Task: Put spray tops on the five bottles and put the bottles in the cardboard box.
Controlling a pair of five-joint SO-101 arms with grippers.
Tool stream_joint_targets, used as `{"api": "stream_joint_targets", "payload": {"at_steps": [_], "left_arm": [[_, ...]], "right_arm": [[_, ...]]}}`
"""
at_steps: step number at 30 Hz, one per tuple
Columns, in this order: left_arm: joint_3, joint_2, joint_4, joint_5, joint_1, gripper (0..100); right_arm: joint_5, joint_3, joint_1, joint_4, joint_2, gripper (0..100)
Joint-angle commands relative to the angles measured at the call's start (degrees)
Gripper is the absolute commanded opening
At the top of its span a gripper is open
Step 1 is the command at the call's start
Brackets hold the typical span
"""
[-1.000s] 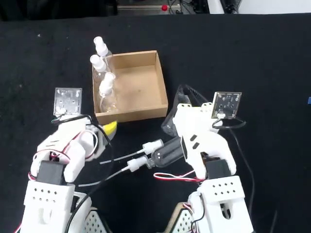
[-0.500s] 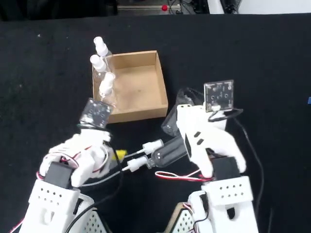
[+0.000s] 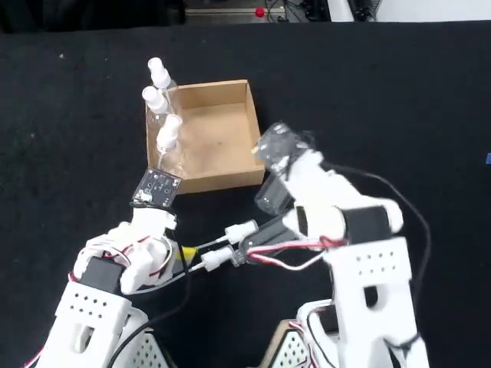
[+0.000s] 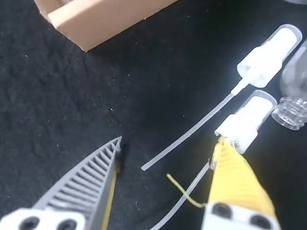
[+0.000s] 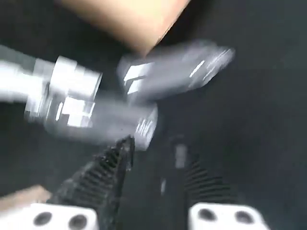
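The left wrist view gives the detail that the high view cannot: the left gripper [image 4: 169, 141] is spread wide, and its yellow finger [image 4: 235, 182] touches at the tip the nearer spray top [image 4: 247, 120], a white plastic cap whose thin translucent dip tube [image 4: 184, 201] runs back between the jaws. The farther spray top [image 4: 266, 52] lies just beyond, its own tube slanting across the gap, and a ribbed, clear bottle neck [image 4: 290, 108] sits just past the nearer cap. From the high view, three capped bottles [image 3: 169, 142] stand upright along one wall inside the square cardboard box [image 3: 222, 138], ahead of the left gripper. In the right wrist view the right gripper [image 5: 153, 143], with black ribbed fingers, seems parted and holds nothing, as far as can be told; two clear bottles [image 5: 177, 69] lie on their sides just ahead of its fingertips, near the box's corner. The table [image 3: 399, 92] is matte black and faintly speckled.
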Motion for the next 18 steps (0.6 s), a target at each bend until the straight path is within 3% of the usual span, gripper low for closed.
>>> {"api": "stream_joint_targets", "payload": {"at_steps": [1, 4, 10, 18], "left_arm": [[-0.7, -0.7, -1.2, -0.2, -0.7, 27], [-0.7, -0.7, -1.2, -0.2, -1.8, 27], [-2.2, -0.7, -1.2, 0.2, -6.0, 27], [-2.0, -0.7, -1.4, 0.2, -6.3, 27]], "right_arm": [[12.2, -4.5, 1.1, 4.0, 4.0, 34.6], [18.8, -4.2, 1.1, 4.1, 6.2, 35.3], [32.3, 2.9, -1.1, 3.6, 11.6, 27.0], [36.1, 5.7, -3.6, -5.1, 22.7, 27.6]]}}
